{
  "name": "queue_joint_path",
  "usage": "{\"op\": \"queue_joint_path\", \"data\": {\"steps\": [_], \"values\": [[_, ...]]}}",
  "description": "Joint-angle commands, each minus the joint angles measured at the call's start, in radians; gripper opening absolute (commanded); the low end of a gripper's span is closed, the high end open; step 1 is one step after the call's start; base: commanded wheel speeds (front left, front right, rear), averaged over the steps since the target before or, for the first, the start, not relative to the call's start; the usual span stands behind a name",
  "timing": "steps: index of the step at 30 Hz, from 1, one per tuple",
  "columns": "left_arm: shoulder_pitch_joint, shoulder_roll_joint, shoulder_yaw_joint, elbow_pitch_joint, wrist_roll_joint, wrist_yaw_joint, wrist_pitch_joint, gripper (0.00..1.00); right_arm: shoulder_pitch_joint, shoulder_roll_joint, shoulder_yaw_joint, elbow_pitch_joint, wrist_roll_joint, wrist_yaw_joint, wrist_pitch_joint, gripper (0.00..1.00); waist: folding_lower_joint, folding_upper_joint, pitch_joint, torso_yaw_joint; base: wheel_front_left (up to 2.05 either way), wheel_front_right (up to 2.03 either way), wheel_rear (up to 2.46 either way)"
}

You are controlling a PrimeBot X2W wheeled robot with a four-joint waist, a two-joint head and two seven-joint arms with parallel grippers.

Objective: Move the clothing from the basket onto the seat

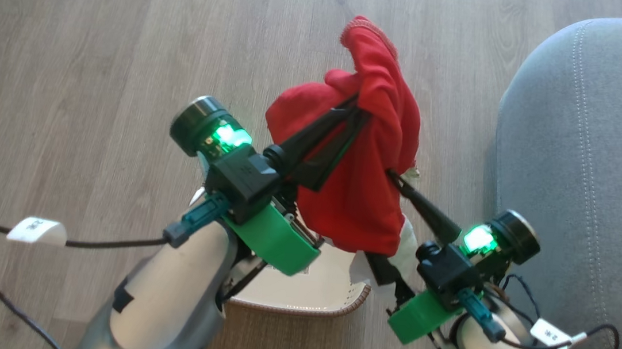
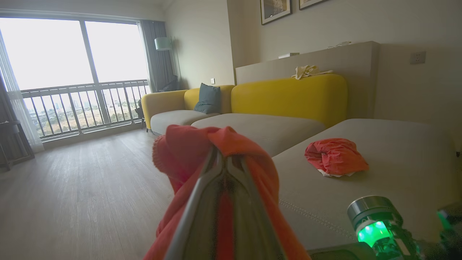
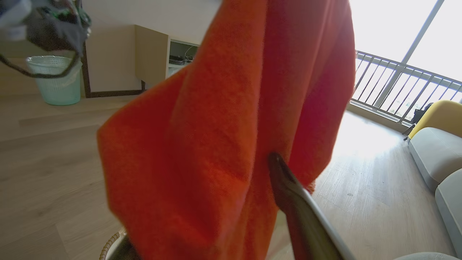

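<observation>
On pale plank floor [image 1: 100, 31], basket [image 1: 321, 300] beside seat [image 1: 595, 169]

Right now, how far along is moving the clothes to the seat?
Done: one red garment lies on the grey seat. In hand: the left end effector is shut on a second red garment, lifted above the basket. Left: carrying it over to the seat; whether the basket holds more is hidden.
</observation>
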Motion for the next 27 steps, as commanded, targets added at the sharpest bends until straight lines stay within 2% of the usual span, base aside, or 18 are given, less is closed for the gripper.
{"op": "queue_joint_path", "data": {"steps": [1,8,16,17,18,19,27], "values": [[-0.046,0.008,0.018,-0.045,-0.014,-0.001,-0.005,0.0,-0.033,0.019,0.004,-0.022,-0.012,0.0,-0.002,1.0,0.0,0.0,0.001,0.004,0.0,0.0,0.0],[-0.04,0.008,-0.059,-0.051,-0.031,-0.001,-0.005,0.0,-0.069,0.05,-0.065,0.004,-0.024,0.0,-0.002,1.0,0.0,0.0,0.005,0.034,0.0,0.0,0.0],[-0.039,0.012,-0.128,-0.049,-0.036,-0.001,-0.005,0.0,-0.1,0.068,-0.087,0.069,-0.016,0.0,-0.002,1.0,0.0,0.0,-0.004,0.058,0.0,0.0,0.0],[-0.037,0.012,-0.131,-0.049,-0.035,-0.001,-0.005,0.0,-0.103,0.069,-0.092,0.077,-0.013,0.0,-0.002,0.48,0.0,0.0,-0.005,0.06,0.0,0.0,0.0],[-0.035,0.013,-0.133,-0.049,-0.034,-0.001,-0.005,0.0,-0.105,0.071,-0.097,0.082,-0.009,0.0,-0.002,0.11,0.0,0.0,-0.007,0.061,0.0,0.0,0.0],[-0.033,0.014,-0.134,-0.049,-0.034,-0.001,-0.005,0.0,-0.106,0.073,-0.103,0.085,0.0,0.0,-0.002,0.0,0.0,0.0,-0.008,0.061,0.0,0.0,0.0],[-0.02,0.018,-0.127,-0.049,-0.035,-0.001,-0.005,0.0,-0.105,0.078,-0.128,0.067,0.02,0.0,-0.002,0.0,0.0,0.0,-0.012,0.063,0.0,0.0,0.0]]}}
